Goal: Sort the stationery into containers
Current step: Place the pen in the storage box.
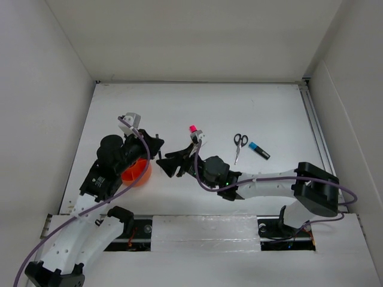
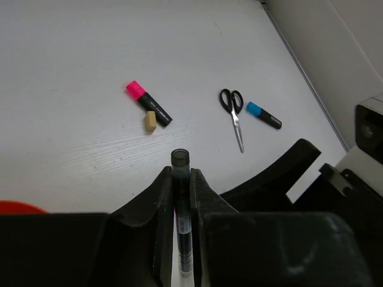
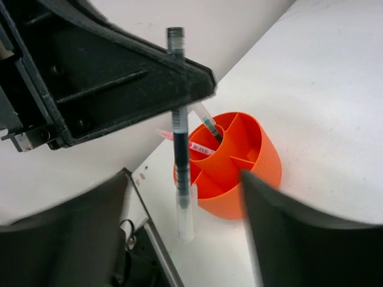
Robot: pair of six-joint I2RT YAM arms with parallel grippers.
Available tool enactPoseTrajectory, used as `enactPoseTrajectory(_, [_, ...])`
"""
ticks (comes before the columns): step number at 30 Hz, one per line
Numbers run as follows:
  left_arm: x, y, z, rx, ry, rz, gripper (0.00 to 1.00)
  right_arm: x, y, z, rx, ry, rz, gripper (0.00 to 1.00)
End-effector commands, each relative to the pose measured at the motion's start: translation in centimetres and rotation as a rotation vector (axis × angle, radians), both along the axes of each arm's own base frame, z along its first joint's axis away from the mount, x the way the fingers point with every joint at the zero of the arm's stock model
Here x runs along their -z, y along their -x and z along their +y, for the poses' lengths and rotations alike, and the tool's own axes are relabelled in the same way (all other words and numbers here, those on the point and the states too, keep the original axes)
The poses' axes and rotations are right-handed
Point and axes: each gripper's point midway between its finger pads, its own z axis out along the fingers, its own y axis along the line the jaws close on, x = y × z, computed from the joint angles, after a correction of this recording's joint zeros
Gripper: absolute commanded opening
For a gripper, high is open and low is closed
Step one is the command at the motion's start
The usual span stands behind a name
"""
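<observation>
Starting at the left gripper (image 2: 181,179): pinched right down on the dark pen (image 2: 180,161), fingers (image 2: 163,188) pressed to either side of the barrel. Pen's long axis across those fingers, dark cap end poking out above them, clear tail end hanging down below.

Over at the right gripper (image 3: 184,179): spread apart, nothing held, just straddling that same pen with a gap on each side. So, pen in the left's grip alone by the look of it.

Now the key bit. Right under the pen in the right wrist view: the orange cup (image 3: 266,161), dividers showing, thin pink pen (image 3: 194,147) leaning in one compartment. Dark pen roughly upright there, lower end overlapping the cup's wall. Over a slot or just outside the rim? Can't tell.

From the left wrist view, only a sliver of orange, low and left of the fingers. Way nearer the left arm than the right. Probably a small nudge toward the cup's middle, then a tail-first drop.

Further out on the table (image 2: 72,72), well apart from the cup: pink-capped highlighter (image 2: 148,103) with the eraser (image 2: 150,121) right against it, then the scissors (image 2: 233,110) and blue-capped marker (image 2: 263,115) just beside each other.
</observation>
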Motion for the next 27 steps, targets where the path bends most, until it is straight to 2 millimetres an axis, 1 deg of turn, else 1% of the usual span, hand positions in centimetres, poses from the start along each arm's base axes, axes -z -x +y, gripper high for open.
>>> enactPoseTrajectory(1, [-3.0, -0.9, 2.8, -0.153, -0.018, -0.115, 0.0, -4.5, -0.5, -0.3, 0.041, -0.113, -0.055, 0.82])
enactPoseTrajectory(2, [-2.8, -1.8, 4.9, -0.279, -0.04, -0.125, 0.0, -3.2, -0.9, -0.6, 0.07, -0.077, -0.038, 1.0])
enactPoseTrajectory(4, [-3.0, -1.9, 7.2, -0.41, -0.039, -0.145, 0.0, -2.1, -1.0, -1.5, 0.089, -0.047, -0.025, 1.0])
enactPoseTrajectory(5, [-2.8, -2.2, 8.3, -0.469, -0.046, -0.152, 0.0, -2.0, -0.8, -1.9, 0.09, -0.041, -0.023, 1.0])
enactPoseTrajectory(6, [-2.9, -2.4, 9.8, -0.558, -0.06, -0.156, 0.0, -1.8, -0.8, -2.3, 0.099, -0.037, -0.021, 1.0])
enactPoseTrajectory(7, [-2.4, -2.6, 10.4, -0.593, -0.072, -0.15, 0.0, -0.6, -0.8, -2.9, 0.109, -0.004, -0.018, 1.0])
enactPoseTrajectory(8, [-2.5, -2.6, 11.0, -0.626, -0.078, -0.151, 0.0, -0.9, -0.6, -3.4, 0.109, -0.012, -0.021, 1.0])
enactPoseTrajectory(9, [-1.8, -2.8, 12.2, -0.697, -0.103, -0.14, 0.0, -0.2, -0.6, -3.9, 0.118, 0.012, -0.012, 1.0])
enactPoseTrajectory(10, [-1.8, -2.8, 12.9, -0.733, -0.11, -0.141, 0.0, -0.2, -0.7, -4.3, 0.128, 0.011, -0.011, 1.0])
enactPoseTrajectory(11, [-1.3, -2.9, 13.5, -0.766, -0.132, -0.126, 0.0, 0.8, -0.5, -4.9, 0.128, 0.035, -0.004, 1.0])
enactPoseTrajectory(12, [-0.8, -2.9, 14.1, -0.805, -0.137, -0.116, 0.0, 0.4, -0.2, -5.5, 0.128, 0.028, -0.006, 1.0])
enactPoseTrajectory(13, [-0.4, -2.8, 15.2, -0.867, -0.167, -0.104, 0.0, 0.5, -0.2, -5.9, 0.137, 0.029, -0.005, 1.0])
enactPoseTrajectory(14, [0.5, -2.7, 15.6, -0.889, -0.188, -0.09, 0.0, 1.3, 0.0, -6.5, 0.137, 0.044, -0.001, 1.0])
enactPoseTrajectory(15, [0.1, -2.6, 15.9, -0.909, -0.17, -0.111, 0.0, 0.8, 0.2, -7.0, 0.137, 0.028, -0.005, 1.0])
enactPoseTrajectory(16, [0.1, -2.4, 16.6, -0.932, -0.194, -0.127, 0.0, 0.6, 0.3, -7.3, 0.137, 0.024, -0.007, 1.0])
enactPoseTrajectory(17, [0.0, -2.3, 16.9, -0.948, -0.192, -0.141, 0.0, 1.5, 0.4, -7.9, 0.138, 0.048, -0.008, 1.0])
enactPoseTrajectory(18, [0.2, -1.9, 17.3, -0.961, -0.191, -0.16, 0.0, 1.4, 0.6, -8.2, 0.138, 0.044, -0.009, 1.0])
enactPoseTrajectory(19, [-0.7, -2.0, 17.5, -0.973, -0.174, -0.199, 0.0, 0.8, 0.7, -8.6, 0.139, 0.035, -0.022, 1.0])
enactPoseTrajectory(20, [-0.8, -1.9, 17.8, -0.981, -0.193, -0.214, 0.0, 0.7, 0.9, -8.7, 0.13, 0.038, -0.022, 1.0])
enactPoseTrajectory(21, [-0.6, -2.0, 17.8, -0.98, -0.202, -0.217, 0.0, 1.0, 1.0, -8.9, 0.13, 0.047, -0.02, 1.0])
enactPoseTrajectory(22, [-0.8, -2.0, 17.7, -0.981, -0.195, -0.223, 0.0, 0.4, 1.1, -9.3, 0.131, 0.041, -0.03, 1.0])
enactPoseTrajectory(23, [-0.8, -1.9, 17.9, -0.988, -0.205, -0.224, 0.0, 0.4, 1.3, -9.4, 0.122, 0.047, -0.03, 1.0])
enactPoseTrajectory(25, [0.5, -2.6, 17.6, -0.97, -0.252, -0.193, 0.0, 0.4, 1.5, -10.0, 0.123, 0.047, -0.038, 1.0])
enactPoseTrajectory(26, [0.8, -2.8, 17.5, -0.968, -0.263, -0.183, 0.0, -0.4, 1.7, -10.2, 0.112, 0.031, -0.045, 1.0])
enactPoseTrajectory(27, [1.0, -2.9, 17.4, -0.966, -0.272, -0.176, 0.0, -0.3, 1.8, -10.5, 0.112, 0.029, -0.045, 1.0])
